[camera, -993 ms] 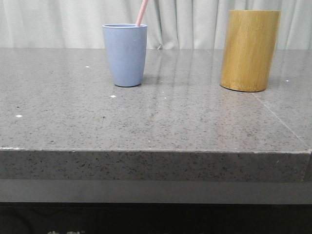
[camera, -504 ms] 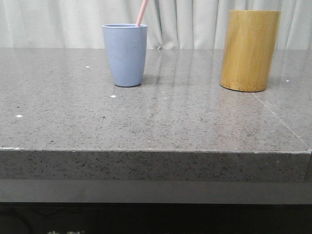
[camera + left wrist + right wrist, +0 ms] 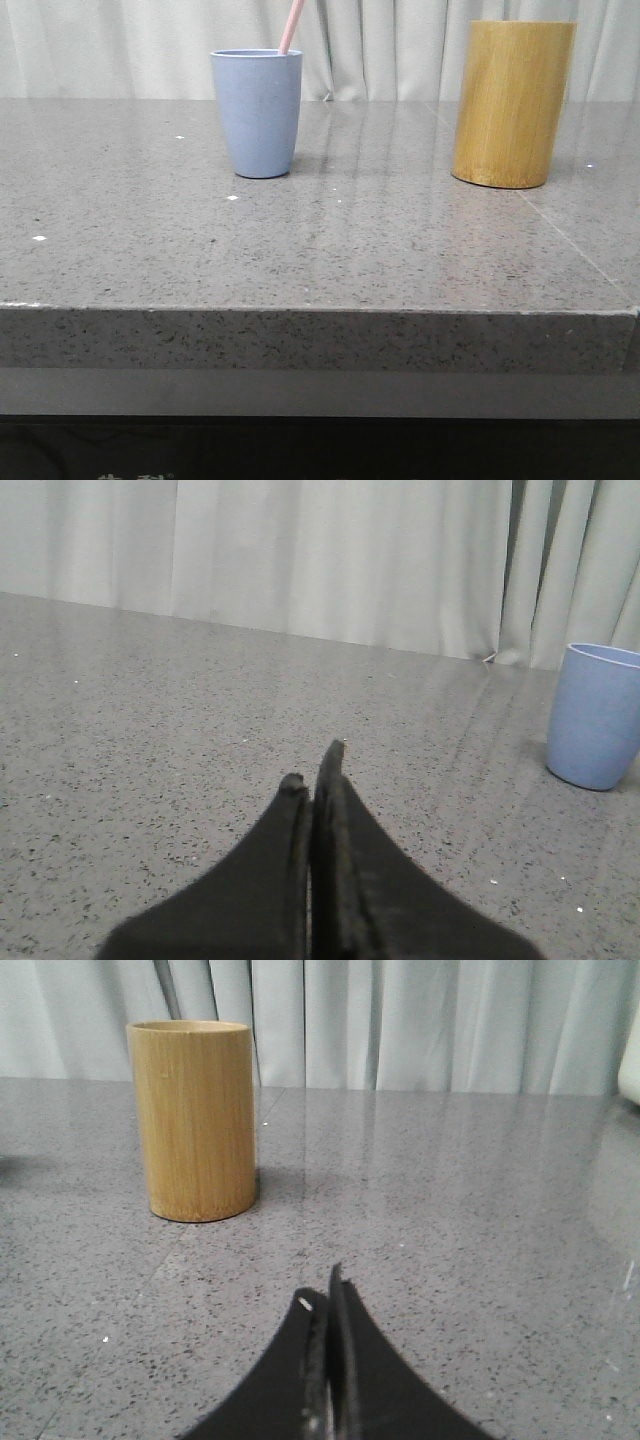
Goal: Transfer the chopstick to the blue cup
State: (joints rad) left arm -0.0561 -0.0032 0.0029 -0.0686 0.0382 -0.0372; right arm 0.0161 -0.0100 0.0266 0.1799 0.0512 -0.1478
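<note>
- Chopstick [image 3: 292,26] already standing in the blue cup [image 3: 256,112], leaning on the rim – pale pink upper end sticking out above it, lower part hidden inside.
- Judged light, stiff and thin, probably smooth and easy to roll or slip; best taken on the exposed part above the rim, squarely across the shaft, with gentle pressure so the light cup does not tip.
- Left fingers [image 3: 312,770] pressed together, holding nothing; blue cup well ahead of them and off to one side on the counter [image 3: 400,250].
- Right fingers [image 3: 322,1295] also closed and empty – tan wooden cylinder [image 3: 194,1120] ahead of them, apart.
- Task looks done.
</note>
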